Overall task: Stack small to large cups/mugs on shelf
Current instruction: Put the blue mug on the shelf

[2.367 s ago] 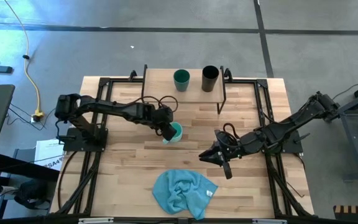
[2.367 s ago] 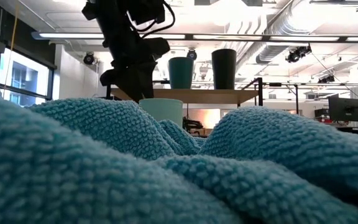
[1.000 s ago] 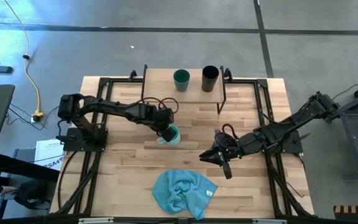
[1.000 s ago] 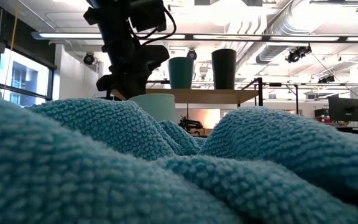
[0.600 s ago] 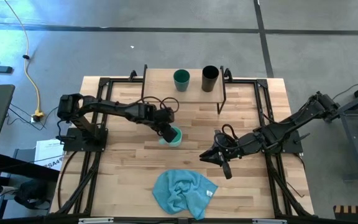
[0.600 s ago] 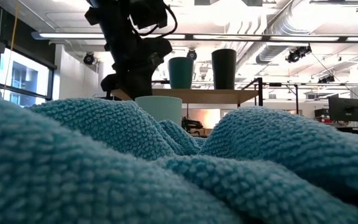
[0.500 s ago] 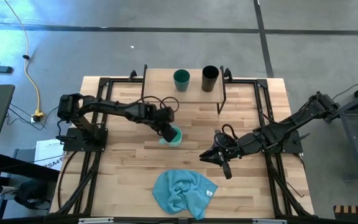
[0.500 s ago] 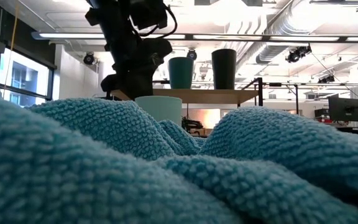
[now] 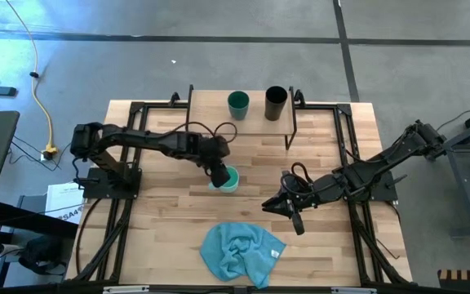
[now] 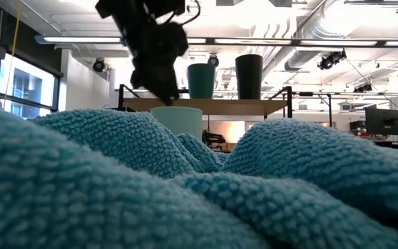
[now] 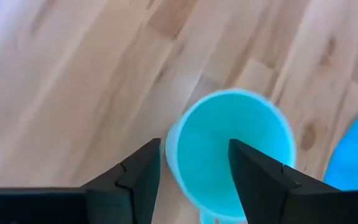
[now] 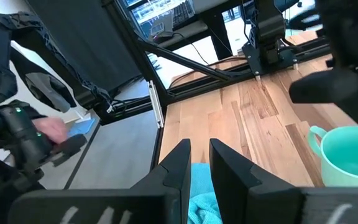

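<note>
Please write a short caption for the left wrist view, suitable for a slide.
Left gripper with open fingers straddling the rim of the light turquoise mug on the wooden table.

Turquoise mug (image 9: 229, 178) upright on tabletop (image 9: 170, 204)

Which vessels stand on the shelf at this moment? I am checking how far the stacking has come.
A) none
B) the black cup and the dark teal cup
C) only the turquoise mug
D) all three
B: the black cup and dark teal cup stand on the shelf, while the turquoise mug sits on the table under the left gripper.
</note>
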Available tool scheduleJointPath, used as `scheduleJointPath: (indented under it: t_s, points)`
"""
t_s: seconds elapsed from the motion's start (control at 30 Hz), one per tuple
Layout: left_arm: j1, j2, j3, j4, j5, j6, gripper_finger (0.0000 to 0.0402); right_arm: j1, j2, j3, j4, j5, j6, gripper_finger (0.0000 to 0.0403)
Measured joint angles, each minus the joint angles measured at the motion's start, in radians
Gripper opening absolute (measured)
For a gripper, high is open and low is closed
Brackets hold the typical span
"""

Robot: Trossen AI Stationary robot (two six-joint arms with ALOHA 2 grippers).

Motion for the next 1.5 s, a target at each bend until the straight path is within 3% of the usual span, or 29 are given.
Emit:
scheduleJointPath:
  t_s: [0.3,0.43,0.87,1.2,1.3,1.5]
  points:
    - [-0.009,0.001,0.066,-0.012,0.006,0.589,0.0177,0.000,0.000,0.000,0.001,0.000,0.004,0.0050]
    - [-0.008,0.013,0.066,-0.015,-0.003,0.748,0.0177,0.000,0.000,0.000,0.001,0.000,0.007,0.0050]
    - [-0.030,0.132,0.066,-0.001,-0.048,0.776,0.0177,-0.005,0.000,0.000,0.008,0.000,0.011,0.0050]
    - [-0.027,0.141,0.066,0.070,-0.048,0.768,0.0174,-0.007,0.000,0.000,0.004,0.022,0.015,0.0050]
    - [-0.027,0.141,0.066,0.073,-0.045,0.768,0.0150,-0.010,0.000,0.000,0.000,0.023,0.023,0.0050]
    - [-0.027,0.141,0.066,0.071,-0.037,0.775,0.0058,-0.010,0.000,0.000,-0.006,0.030,0.022,0.0050]
